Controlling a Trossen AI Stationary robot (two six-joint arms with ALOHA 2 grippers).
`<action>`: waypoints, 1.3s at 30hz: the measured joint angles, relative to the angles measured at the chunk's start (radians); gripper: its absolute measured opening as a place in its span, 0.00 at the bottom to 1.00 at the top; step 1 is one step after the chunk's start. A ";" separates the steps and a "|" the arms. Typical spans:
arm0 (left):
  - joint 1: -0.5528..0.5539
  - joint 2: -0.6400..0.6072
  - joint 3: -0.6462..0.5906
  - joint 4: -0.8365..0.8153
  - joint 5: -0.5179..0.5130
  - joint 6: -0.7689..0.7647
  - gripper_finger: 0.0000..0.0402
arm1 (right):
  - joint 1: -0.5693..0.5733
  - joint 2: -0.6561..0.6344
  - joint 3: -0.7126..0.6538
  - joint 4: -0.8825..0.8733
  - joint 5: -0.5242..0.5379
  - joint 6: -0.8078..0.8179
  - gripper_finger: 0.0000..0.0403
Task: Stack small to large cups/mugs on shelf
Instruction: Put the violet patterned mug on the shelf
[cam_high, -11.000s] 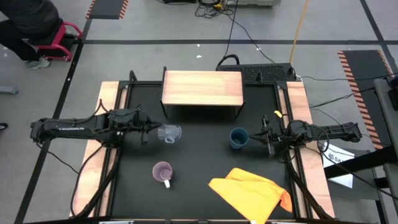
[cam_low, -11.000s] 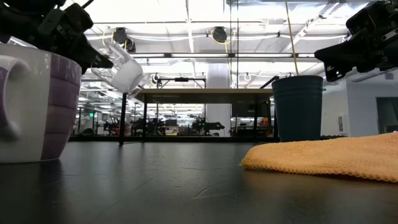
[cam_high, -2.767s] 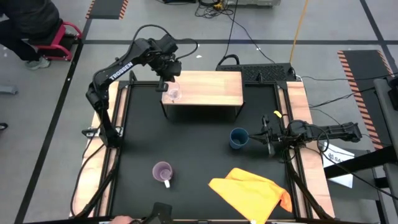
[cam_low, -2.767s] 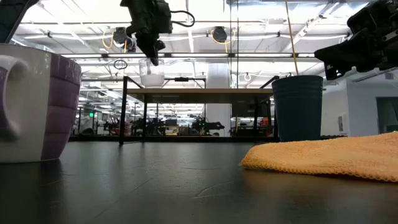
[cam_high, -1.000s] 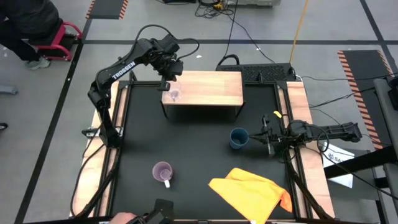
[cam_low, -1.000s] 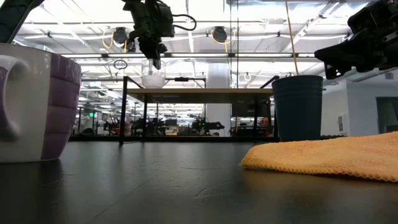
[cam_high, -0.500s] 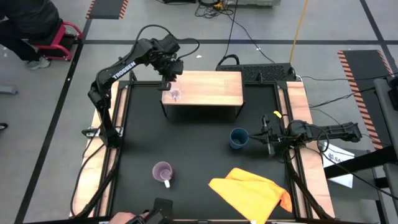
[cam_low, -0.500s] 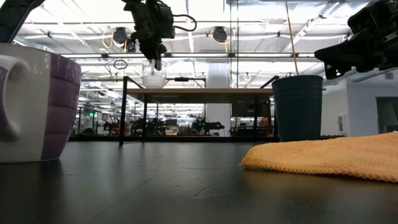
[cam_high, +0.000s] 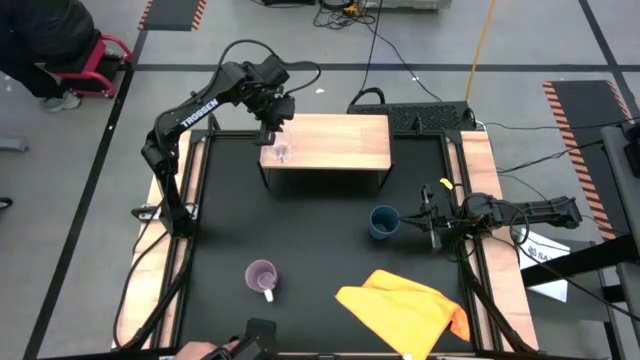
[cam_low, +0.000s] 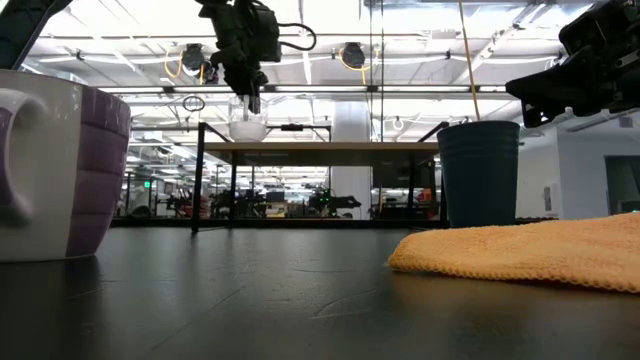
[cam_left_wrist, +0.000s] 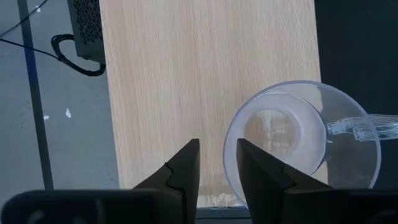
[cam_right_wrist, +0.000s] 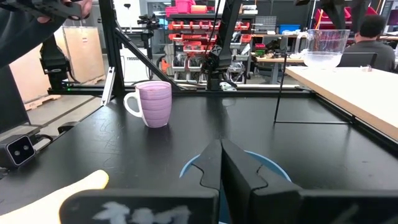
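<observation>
Black counter (cam_high: 310, 250), shelf (cam_high: 340, 140) at the far side: glass (cam_high: 280, 152) stands on its near-left corner, left tool (cam_high: 272, 126) slightly parted astride the rim. Lifting carelessly could tip it off.

Yellow cloth (cam_high: 405, 307) on the black table (cam_high: 320, 235) — front right, crumpled

1. The high view looks straight down on the whole tabletop (cam_high: 310, 230) and both arms.
2. The low view sits at tabletop height, close to the purple mug (cam_low: 60, 170), facing the shelf (cam_low: 320, 152).
3. The left wrist view looks down, close on the shelf top.
4. The right wrist view looks level across; it shares mug and shelf with the low view.
</observation>
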 joint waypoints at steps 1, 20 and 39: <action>0.000 0.000 0.000 0.000 0.000 0.000 0.27 | 0.000 0.000 0.000 0.000 0.000 0.000 0.00; -0.013 -0.002 0.178 -0.067 0.029 -0.041 0.27 | 0.000 0.000 0.000 0.000 0.000 0.000 0.00; -0.048 -0.119 0.212 -0.122 0.193 0.006 0.02 | 0.000 0.000 0.000 0.000 0.000 0.007 0.00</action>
